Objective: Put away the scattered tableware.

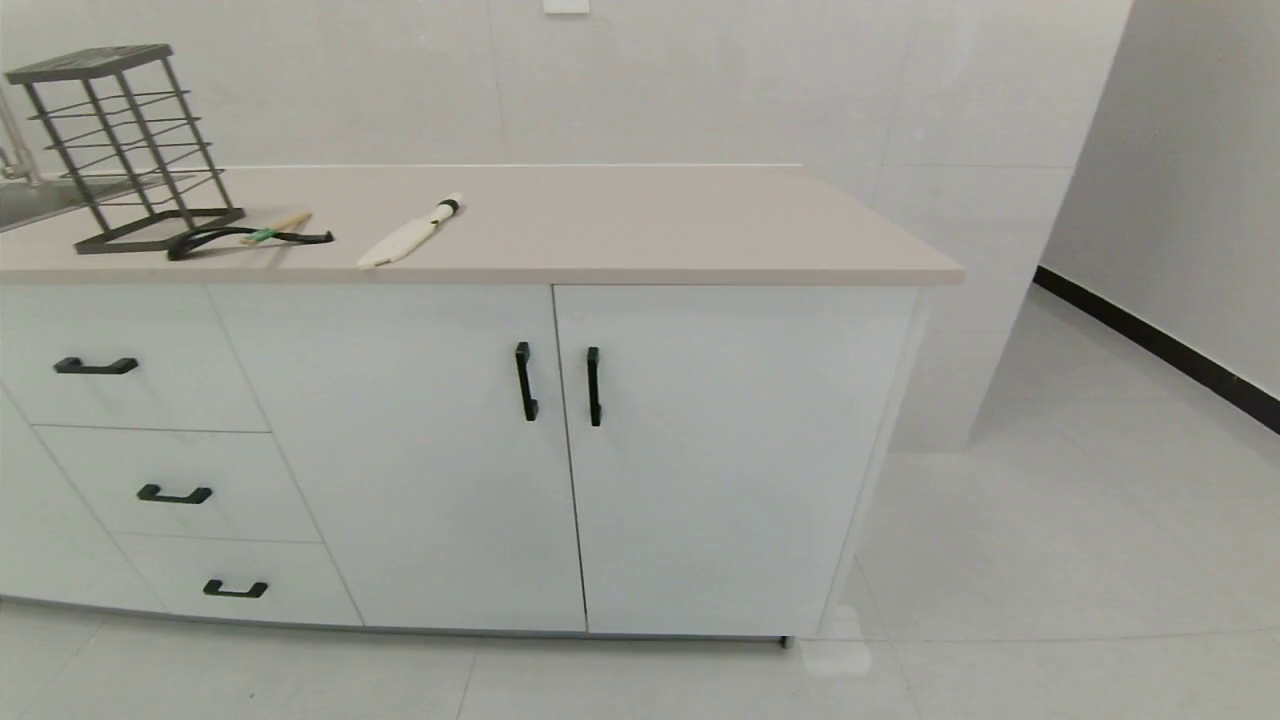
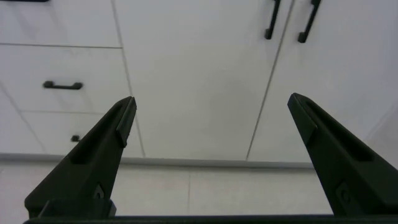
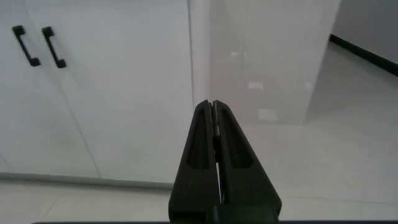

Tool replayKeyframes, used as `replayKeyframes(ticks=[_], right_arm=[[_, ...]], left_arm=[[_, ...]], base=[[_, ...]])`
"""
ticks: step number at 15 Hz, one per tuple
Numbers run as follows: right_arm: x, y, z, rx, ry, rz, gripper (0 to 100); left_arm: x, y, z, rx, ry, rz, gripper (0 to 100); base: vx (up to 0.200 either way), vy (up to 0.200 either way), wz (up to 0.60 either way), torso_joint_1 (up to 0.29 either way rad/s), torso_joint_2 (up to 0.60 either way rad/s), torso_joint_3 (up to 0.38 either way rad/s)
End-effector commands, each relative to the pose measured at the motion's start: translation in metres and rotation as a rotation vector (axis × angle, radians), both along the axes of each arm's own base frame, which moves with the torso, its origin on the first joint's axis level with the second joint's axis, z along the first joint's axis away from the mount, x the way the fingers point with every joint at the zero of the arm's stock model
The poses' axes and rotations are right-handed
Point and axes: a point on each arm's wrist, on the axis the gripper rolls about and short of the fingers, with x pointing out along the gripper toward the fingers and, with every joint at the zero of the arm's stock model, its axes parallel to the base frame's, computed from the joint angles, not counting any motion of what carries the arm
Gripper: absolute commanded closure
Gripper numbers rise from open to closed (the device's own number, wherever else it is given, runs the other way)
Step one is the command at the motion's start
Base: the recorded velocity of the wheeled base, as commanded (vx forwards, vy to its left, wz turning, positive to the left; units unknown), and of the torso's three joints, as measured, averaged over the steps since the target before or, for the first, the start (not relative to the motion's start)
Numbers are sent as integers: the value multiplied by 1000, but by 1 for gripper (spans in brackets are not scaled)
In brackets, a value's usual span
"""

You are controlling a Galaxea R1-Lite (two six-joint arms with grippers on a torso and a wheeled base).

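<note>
Left gripper [image 2: 211,102] is spread wide, right gripper [image 3: 212,106] is clenched on nothing. Both sit low, facing the cabinet doors [image 2: 193,81].

Your targets lie above them on the countertop [image 1: 650,220], toward your left:
- one white knife [image 1: 410,238], long axis diagonal, banded end toward the wall
- one black curved utensil [image 1: 245,240]
- one wood-and-green stick [image 1: 278,228] touching it

One wire rack [image 1: 120,150] stands just beside them. Left arm looks nearer.

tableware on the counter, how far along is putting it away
Done: nothing; the wire rack holds nothing. In hand: nothing; left gripper open, right gripper shut empty, facing the cabinet. To do: white knife, black utensil and wooden stick lie loose on the counter.
</note>
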Motion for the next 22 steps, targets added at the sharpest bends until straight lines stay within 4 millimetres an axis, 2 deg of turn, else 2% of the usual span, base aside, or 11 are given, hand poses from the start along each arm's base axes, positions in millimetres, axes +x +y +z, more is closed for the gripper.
replayKeyframes(ticks=[1, 13, 14, 20, 22], right_arm=[[0, 0, 0, -1, 2, 0, 100], [0, 0, 0, -3, 2, 0, 100], [0, 0, 0, -3, 2, 0, 100], [0, 0, 0, -74, -6, -8, 100], [0, 0, 0, -77, -7, -6, 100]], left_arm=[[0, 0, 0, -1, 0, 0, 0], [0, 0, 0, -1, 2, -2, 0], [0, 0, 0, -1, 2, -2, 0], [0, 0, 0, -1, 2, -2, 0], [0, 0, 0, -7, 0, 1, 0]], base=[[0, 0, 0, 0, 0, 0], [0, 200, 0, 0, 1, 4], [200, 200, 0, 2, 2, 2], [200, 0, 0, 2, 3, 2], [0, 0, 0, 0, 0, 0]])
